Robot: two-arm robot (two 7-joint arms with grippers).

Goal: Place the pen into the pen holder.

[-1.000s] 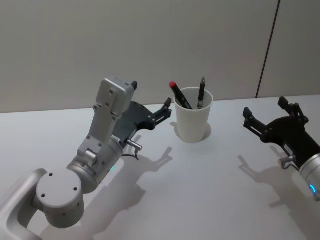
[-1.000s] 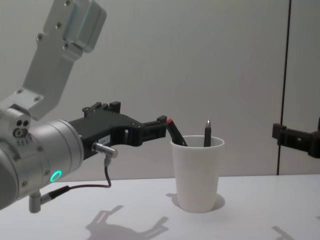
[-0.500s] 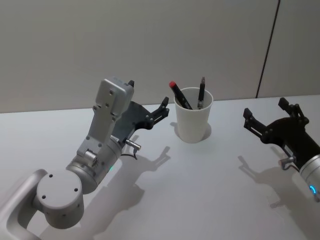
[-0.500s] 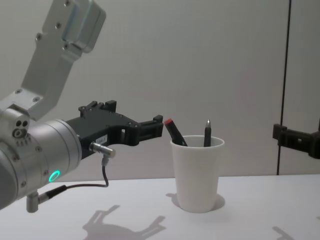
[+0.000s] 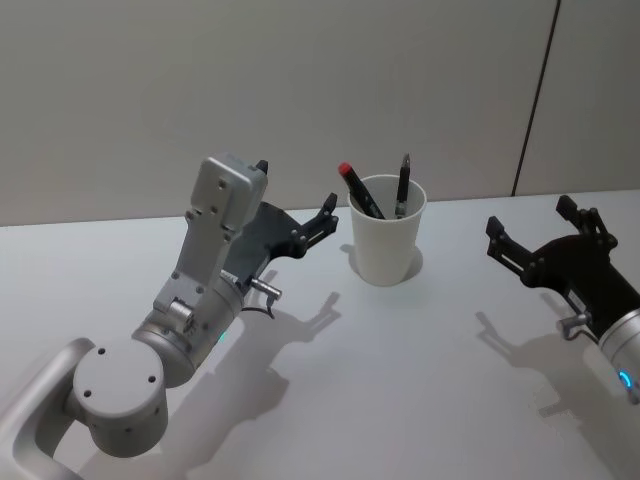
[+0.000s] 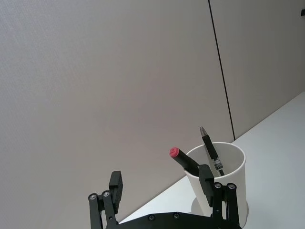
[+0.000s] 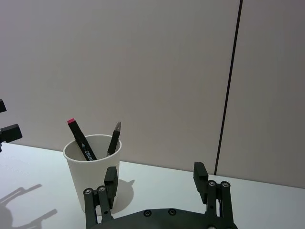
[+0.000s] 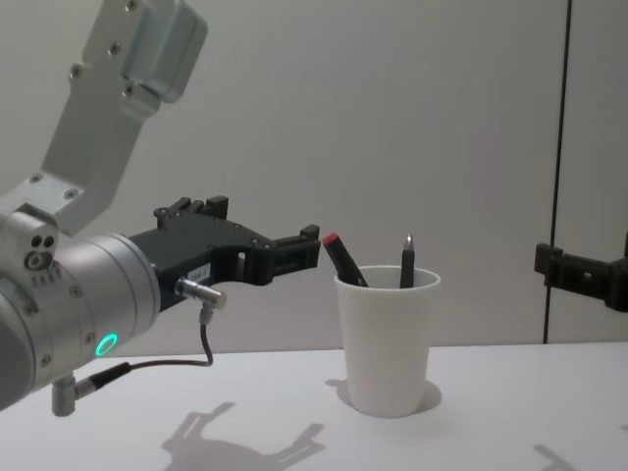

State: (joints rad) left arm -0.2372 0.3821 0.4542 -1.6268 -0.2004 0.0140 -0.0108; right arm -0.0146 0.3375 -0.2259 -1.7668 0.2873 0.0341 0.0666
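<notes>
The pen holder [image 5: 386, 250] is a white paper cup standing upright on the table, toward the back. Two pens stand in it: a black marker with a red cap [image 5: 357, 189] leaning left, and a slim black pen [image 5: 402, 184]. My left gripper [image 5: 296, 188] hovers just left of the cup, open and empty, its near fingertip a short gap from the red cap. In the left wrist view the cup [image 6: 224, 177] sits beyond the open left gripper [image 6: 161, 183]. My right gripper [image 5: 532, 217] hangs open and empty to the right of the cup, well apart from it.
The white table [image 5: 400, 380] runs up to a grey wall with a dark vertical seam [image 5: 535, 100]. Bare tabletop lies in front of the cup and between the two arms.
The left gripper has drawn back a little to the left, away from the red-capped marker and the cup. The right arm has not moved.
</notes>
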